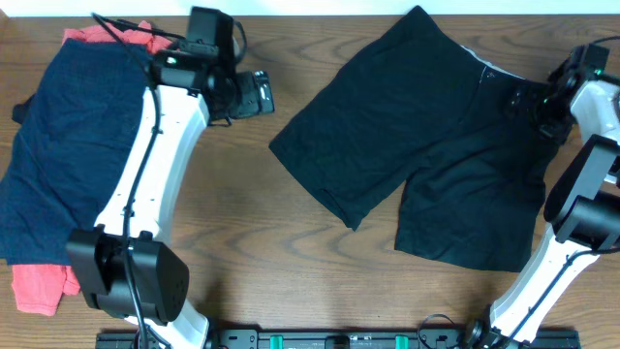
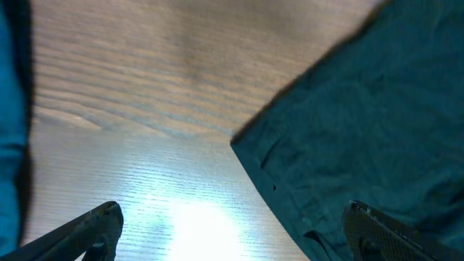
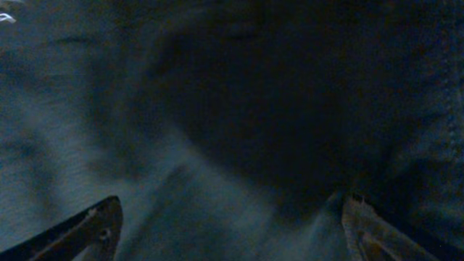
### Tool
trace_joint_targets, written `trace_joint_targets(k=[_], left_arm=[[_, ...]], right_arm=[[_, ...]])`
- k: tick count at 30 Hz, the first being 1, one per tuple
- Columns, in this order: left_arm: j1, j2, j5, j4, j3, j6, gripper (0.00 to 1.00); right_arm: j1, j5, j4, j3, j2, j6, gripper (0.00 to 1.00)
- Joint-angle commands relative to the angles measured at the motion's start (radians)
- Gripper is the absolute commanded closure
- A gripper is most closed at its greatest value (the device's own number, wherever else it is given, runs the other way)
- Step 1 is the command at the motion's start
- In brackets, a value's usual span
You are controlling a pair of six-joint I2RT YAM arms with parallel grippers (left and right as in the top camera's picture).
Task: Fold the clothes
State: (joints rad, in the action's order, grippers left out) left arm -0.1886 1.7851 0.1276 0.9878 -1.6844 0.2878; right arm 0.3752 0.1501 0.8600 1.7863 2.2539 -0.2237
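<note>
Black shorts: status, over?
Plain black fabric shorts spread flat, unfolded. Left gripper open beside them. Right gripper open above them. Nothing lying on top.

Both arms reach away from their bases — jaws wide on each.
The left arm [image 1: 160,145] stretches diagonally forward, wrist turned inward, so the left gripper [image 1: 257,94] points toward the centre, its fingers [image 2: 101,221] spread well apart. The right arm [image 1: 581,184] stands bent at the elbow; the right gripper [image 1: 528,102] points inward and down, fingers [image 3: 98,221] parted wide.

Overhead looks straight down on the whole counter [image 1: 291,262]. The right wrist view sits close over the black shorts [image 1: 436,145].
</note>
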Motion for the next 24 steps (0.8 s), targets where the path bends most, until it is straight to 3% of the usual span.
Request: trace_joint_targets(k=[1,12,24], left_arm=[[-0.030,0.013,-0.006,-0.017,0.057,0.032,0.02],[-0.134,0.013,0.004,-0.211,0.238,0.077,0.02],[-0.149,0.016,0.005,-0.385,0.380,0.064,0.02]], right_arm=[[-0.027,0.158,0.083,0.144,-0.106,0.003,0.03],[-0.172,0.074,0.320,0.228,-0.357,0.074,0.01],[-0.291,-0.072,0.423,0.224,-0.369,0.092,0.01]])
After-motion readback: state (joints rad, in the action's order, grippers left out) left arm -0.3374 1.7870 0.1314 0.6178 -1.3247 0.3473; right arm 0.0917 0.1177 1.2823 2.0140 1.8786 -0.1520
